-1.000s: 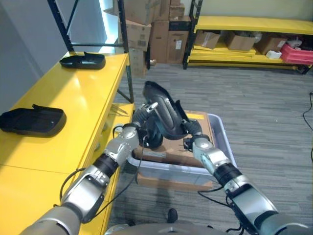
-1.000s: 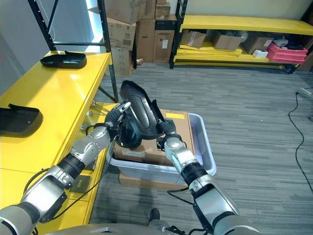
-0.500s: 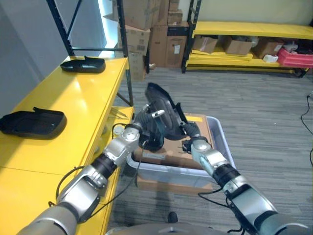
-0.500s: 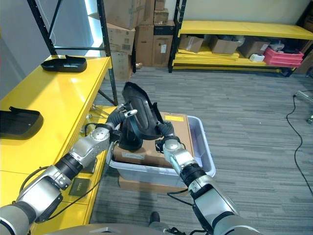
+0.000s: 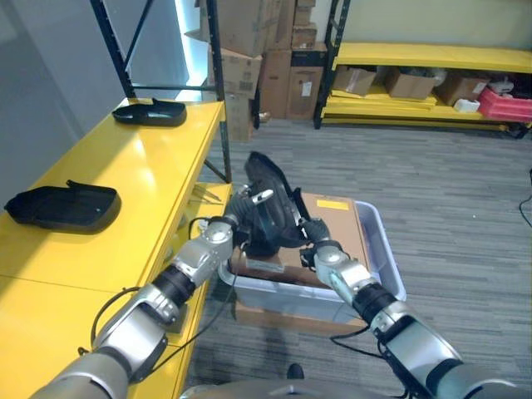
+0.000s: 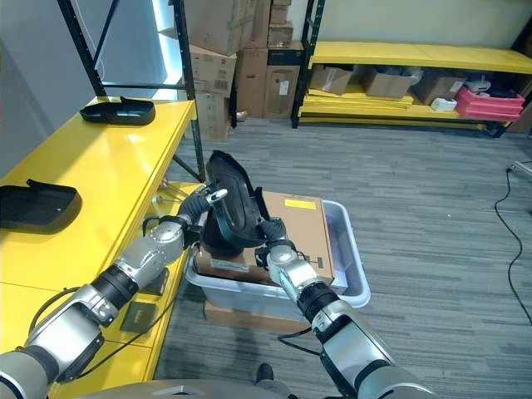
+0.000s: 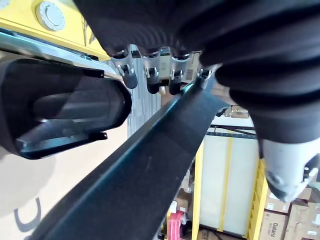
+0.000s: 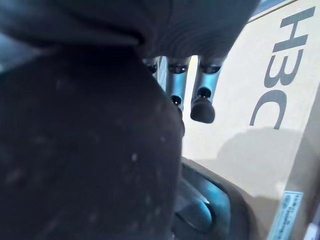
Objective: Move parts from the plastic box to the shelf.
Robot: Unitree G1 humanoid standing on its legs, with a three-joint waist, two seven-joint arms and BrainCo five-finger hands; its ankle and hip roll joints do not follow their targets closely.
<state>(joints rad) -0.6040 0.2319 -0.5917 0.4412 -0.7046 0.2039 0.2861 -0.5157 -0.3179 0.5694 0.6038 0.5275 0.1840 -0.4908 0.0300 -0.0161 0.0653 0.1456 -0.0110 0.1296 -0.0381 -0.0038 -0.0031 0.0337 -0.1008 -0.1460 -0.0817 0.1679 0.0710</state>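
Note:
My right hand holds a large black moulded part (image 5: 268, 187) upright over the left end of the clear plastic box (image 5: 389, 268). My left hand (image 5: 242, 214) is open at its left edge, fingers (image 7: 150, 75) on one side and the thumb (image 7: 285, 170) on the other. From the right, my right hand (image 5: 318, 248) clasps the part's lower side, its fingers (image 8: 201, 106) against the dark surface. A second black part (image 7: 60, 107) lies on the cardboard below. The yellow shelf (image 5: 137, 187) stands just left of the box.
A brown cardboard box (image 5: 337, 218) sits inside the plastic box, which rests on another carton on the floor. Two black parts (image 5: 65, 208) (image 5: 151, 113) lie on the yellow shelf. A black rack post (image 5: 218, 100) stands at the shelf's far corner. Cartons and yellow racks line the back wall.
The head camera has shifted. Both hands, the right still gripping the black part, have drifted a little left toward the shelf and slightly lower over the box.

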